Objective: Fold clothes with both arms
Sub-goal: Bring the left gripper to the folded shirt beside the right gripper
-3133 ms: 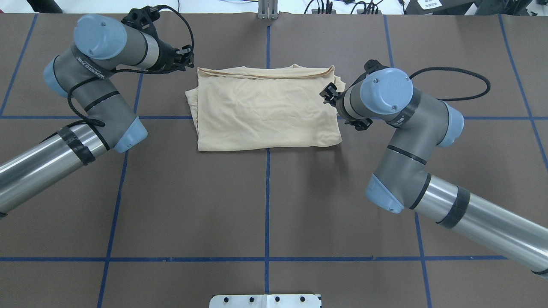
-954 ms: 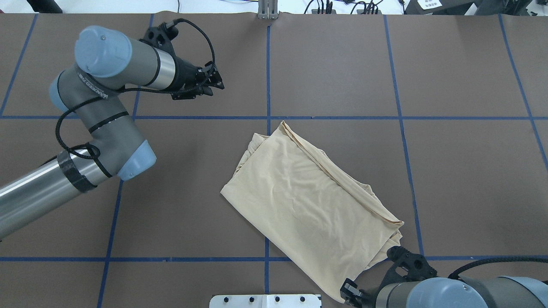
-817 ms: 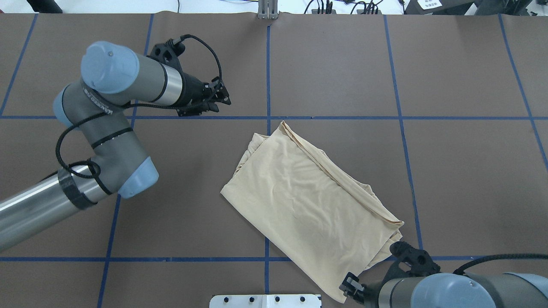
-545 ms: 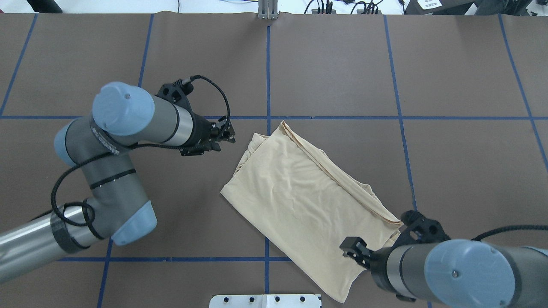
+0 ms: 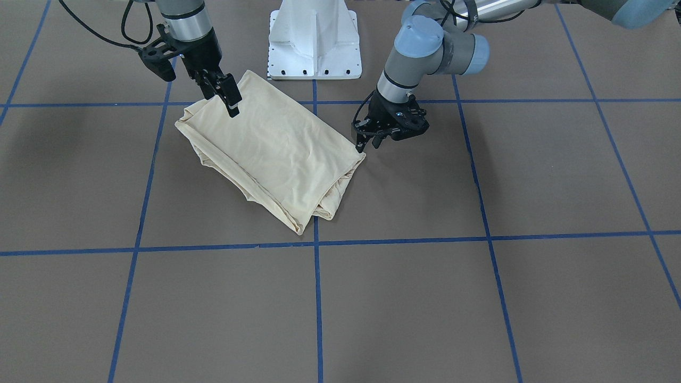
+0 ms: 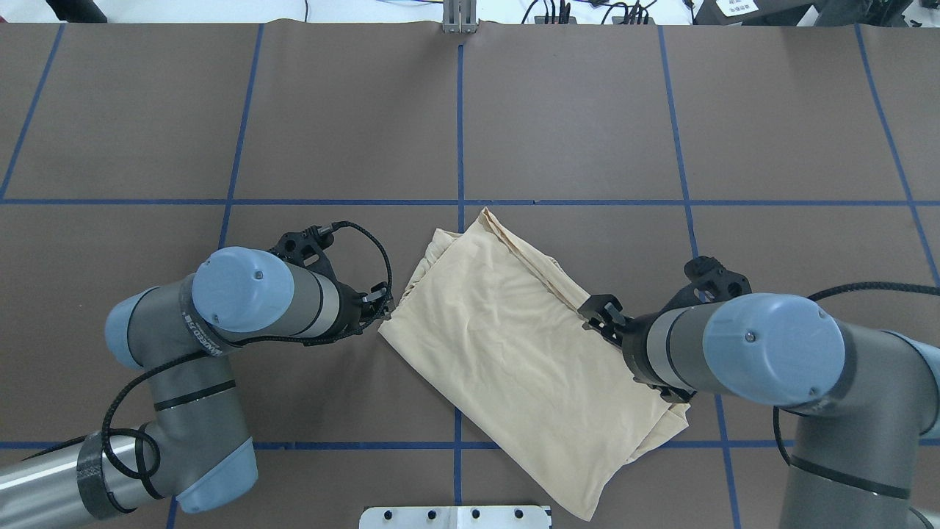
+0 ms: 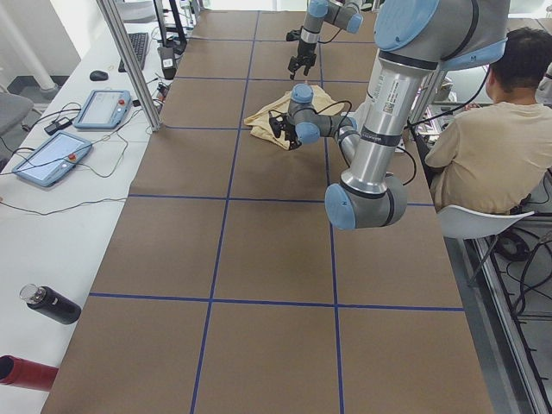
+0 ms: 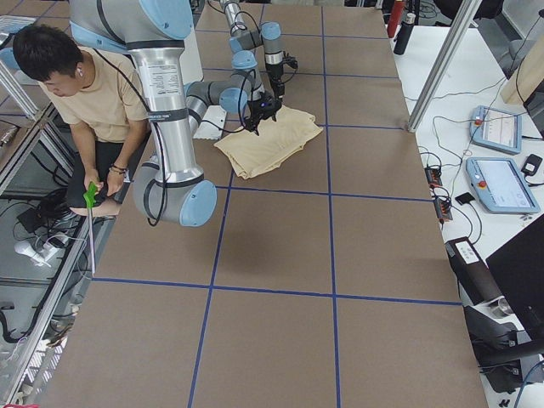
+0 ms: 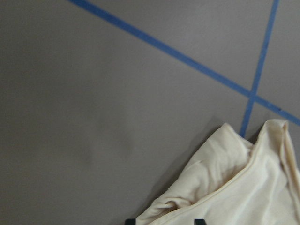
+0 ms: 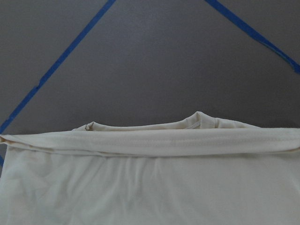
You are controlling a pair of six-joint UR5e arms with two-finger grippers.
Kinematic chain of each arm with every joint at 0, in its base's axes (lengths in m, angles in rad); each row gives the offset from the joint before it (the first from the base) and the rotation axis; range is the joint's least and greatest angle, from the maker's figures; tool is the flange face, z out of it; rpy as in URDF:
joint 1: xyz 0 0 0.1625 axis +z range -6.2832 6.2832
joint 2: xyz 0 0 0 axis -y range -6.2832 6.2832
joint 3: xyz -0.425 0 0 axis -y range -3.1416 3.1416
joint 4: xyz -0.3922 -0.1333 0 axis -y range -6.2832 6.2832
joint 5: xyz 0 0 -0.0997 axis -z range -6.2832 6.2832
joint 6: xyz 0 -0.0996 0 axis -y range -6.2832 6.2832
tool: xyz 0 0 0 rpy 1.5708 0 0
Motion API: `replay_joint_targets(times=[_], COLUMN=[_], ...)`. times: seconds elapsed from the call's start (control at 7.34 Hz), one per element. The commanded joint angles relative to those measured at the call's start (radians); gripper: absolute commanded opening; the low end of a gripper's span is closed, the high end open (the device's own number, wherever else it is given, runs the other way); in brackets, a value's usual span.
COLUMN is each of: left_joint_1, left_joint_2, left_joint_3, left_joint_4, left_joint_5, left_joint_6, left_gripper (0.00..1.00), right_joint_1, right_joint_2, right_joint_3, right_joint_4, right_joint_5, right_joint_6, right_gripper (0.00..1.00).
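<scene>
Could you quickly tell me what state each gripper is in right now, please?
Left gripper: open, jaws apart at the shirt corner, gripping nothing.
Right gripper: open, over the shirt, holding nothing.

The shirt [image 6: 514, 360] is showing plain cream-yellow. The brown tabletop [image 6: 587, 110] is carrying a grid of blue lines [image 6: 460, 132]. The left arm [image 6: 183, 382] and right arm [image 6: 844, 441] are showing silver-grey, with light-blue caps [image 6: 235, 290] and black fingers [image 5: 232, 100].

Brown table [image 6: 587, 110], blue-taped grid [image 6: 459, 132], seemingly folded T-shirt [image 6: 507, 353]
</scene>
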Motion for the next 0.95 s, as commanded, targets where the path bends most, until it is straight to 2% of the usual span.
replay_joint_targets(times=[0.0, 0.68, 0.82], left_joint_1=[0.009, 0.012, 0.012], left_joint_2=[-0.011, -0.049, -0.052], left_joint_3=[0.01, 0.065, 0.067], left_joint_4=[0.001, -0.001, -0.001], left_joint_5=[0.002, 0.0, -0.001], left_joint_6=[-0.007, 0.001, -0.004], left_gripper=[0.54, 0.51, 0.39], right_joint_1=[0.009, 0.017, 0.018], right_joint_2=[0.01, 0.01, 0.01], right_joint_3=[-0.023, -0.049, -0.052], right_joint_4=[0.001, 0.001, 0.001], right_joint_5=[0.0, -0.009, -0.009], right_joint_6=[-0.006, -0.012, -0.018], right_gripper=[1.0, 1.0, 1.0])
